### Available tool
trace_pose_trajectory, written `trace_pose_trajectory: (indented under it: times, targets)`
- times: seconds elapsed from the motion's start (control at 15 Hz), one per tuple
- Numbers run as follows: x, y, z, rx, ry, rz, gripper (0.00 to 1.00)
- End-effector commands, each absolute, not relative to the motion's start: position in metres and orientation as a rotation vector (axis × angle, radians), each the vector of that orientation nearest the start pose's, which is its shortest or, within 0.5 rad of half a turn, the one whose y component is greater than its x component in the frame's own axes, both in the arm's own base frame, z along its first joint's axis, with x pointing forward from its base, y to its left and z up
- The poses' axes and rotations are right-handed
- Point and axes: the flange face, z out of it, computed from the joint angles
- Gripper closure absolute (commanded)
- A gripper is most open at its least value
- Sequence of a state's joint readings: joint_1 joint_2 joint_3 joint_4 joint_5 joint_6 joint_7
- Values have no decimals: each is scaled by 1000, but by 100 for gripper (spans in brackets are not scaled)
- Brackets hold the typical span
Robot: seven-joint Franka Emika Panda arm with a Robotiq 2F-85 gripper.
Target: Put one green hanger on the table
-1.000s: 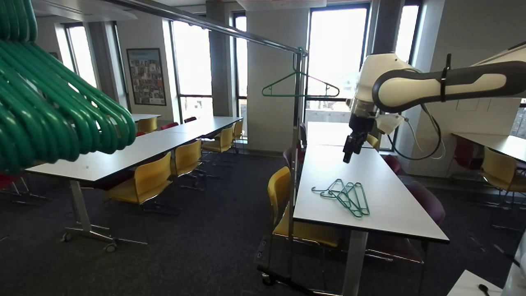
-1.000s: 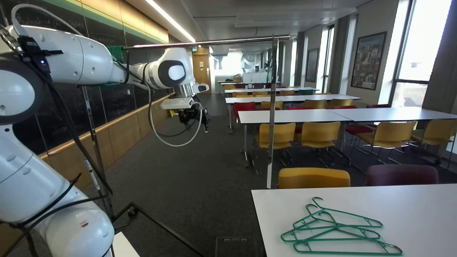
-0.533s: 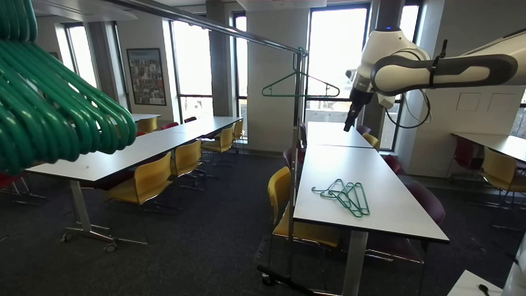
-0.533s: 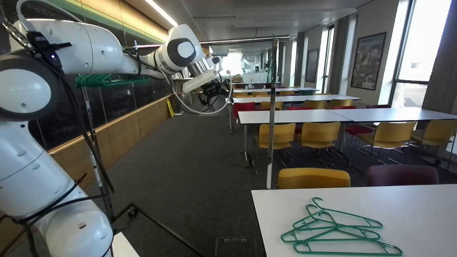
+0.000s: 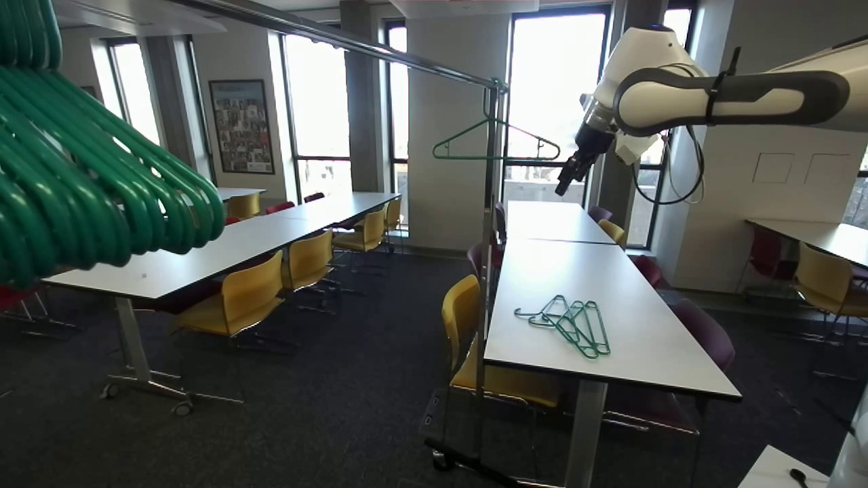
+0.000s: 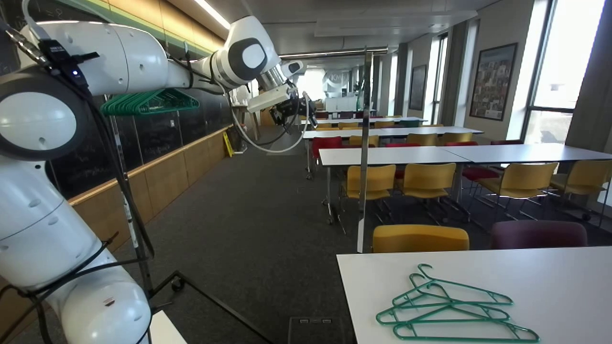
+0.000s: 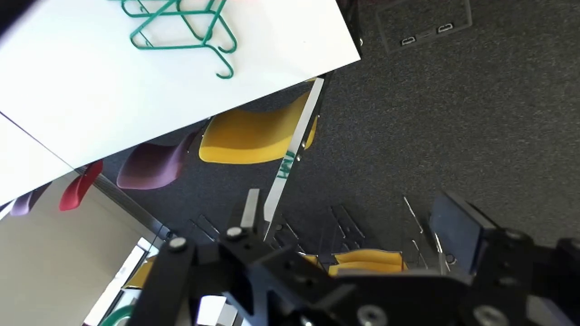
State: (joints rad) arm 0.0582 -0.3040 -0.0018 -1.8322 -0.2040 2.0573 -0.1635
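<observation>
A long, white, rectangular tabletop (image 6: pixel 550 282) with a thin dark edge carries three smooth green triangular hangers (image 6: pixel 449 302). They lie flat near one end, overlapping one another, their hooks toward the long side where a curved yellow chair (image 6: pixel 420 239) and a curved purple chair (image 6: pixel 539 234) stand. In the wrist view the top edge cuts this heap off.

A shiny metal clothes rack (image 5: pixel 386 53) bears a thin green triangular hanger (image 5: pixel 461 158), hook upward and by itself, beside the post at the rail's end. Hangers of this slim kind are thus both on the tabletop and on the rack; which single one the task means, I cannot tell. A dense row of glossy green hangers (image 6: pixel 148 102) shows in both exterior views; what it hooks onto is hidden or out of frame.

The black two-fingered hand (image 7: pixel 351 210), at the end of a white robot arm (image 6: pixel 119 57), is well above the tabletop and apart from the lone hanger. Its fingers (image 7: pixel 455 233) stand wide apart and grip nothing; dark grey carpet (image 7: pixel 385 149) and farther yellow chairs (image 7: pixel 369 260) show between them.

In an exterior view a second long white tabletop (image 5: pixel 264 230) holds a tiny object (image 5: pixel 143 276), too small to name.
</observation>
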Motion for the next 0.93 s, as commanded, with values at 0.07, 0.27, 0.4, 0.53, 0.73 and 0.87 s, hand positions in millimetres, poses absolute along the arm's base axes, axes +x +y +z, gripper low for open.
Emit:
trace_pose_trajectory:
  times: [0.07, 0.27, 0.4, 0.53, 0.73, 0.87]
  targets:
    - [494, 20, 714, -3230, -463, -922, 0]
    - [506, 17, 733, -3162, -385, -1128, 0]
    - [517, 5, 745, -3136, -350, -1328, 0]
    - [527, -13, 752, -3108, -255, -1480, 0]
    - [542, -50, 751, -3082, -25, -1607, 0]
    - [551, -68, 748, -3067, 87, -1624, 0]
